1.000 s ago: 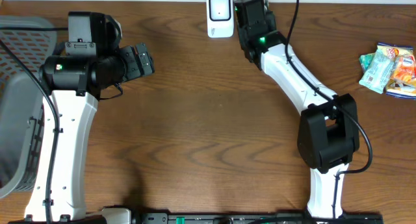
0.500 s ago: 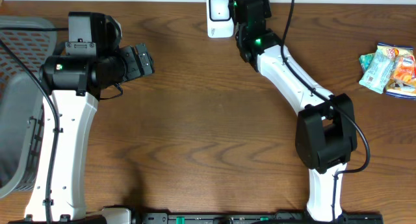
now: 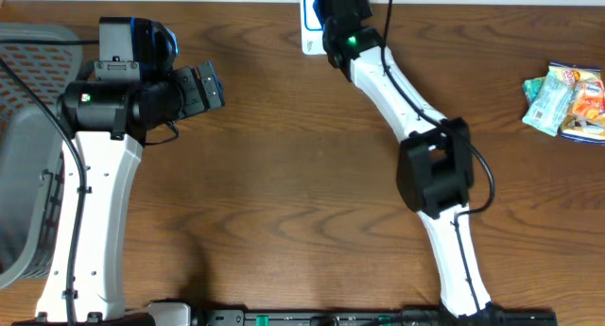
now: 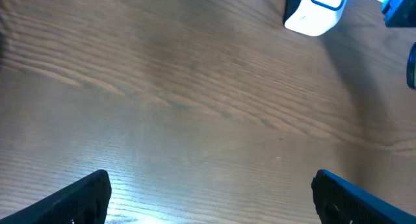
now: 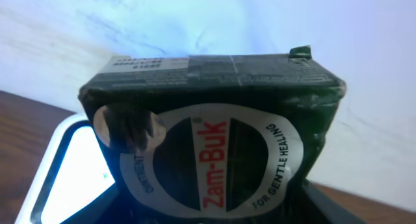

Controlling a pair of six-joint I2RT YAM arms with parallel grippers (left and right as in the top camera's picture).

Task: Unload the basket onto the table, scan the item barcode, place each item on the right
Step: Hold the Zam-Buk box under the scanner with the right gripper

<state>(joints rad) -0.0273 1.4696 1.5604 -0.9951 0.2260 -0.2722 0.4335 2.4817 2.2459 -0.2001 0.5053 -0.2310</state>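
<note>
The item is a dark green Zam-Buk ointment box [image 5: 214, 139], and my right gripper [image 5: 211, 214] is shut on its lower part. The box's printed face fills the right wrist view, just right of the scanner's lit window [image 5: 68, 175]. Seen from overhead, my right gripper [image 3: 337, 12] sits over the right side of the white scanner [image 3: 309, 28] at the table's far edge, hiding the box. My left gripper [image 3: 210, 88] hangs open over bare wood with nothing between its fingers [image 4: 84, 199]. In the left wrist view the scanner [image 4: 315, 10] shows at top right.
A grey mesh basket [image 3: 28, 146] stands at the left edge of the table. Colourful snack packets [image 3: 565, 99] lie at the far right. The right arm's links [image 3: 430, 170] stretch diagonally across the right half of the table.
My right gripper has swung left with the box, from beside the scanner to over it, and the arm's elbow followed left. The left arm has stayed put.
</note>
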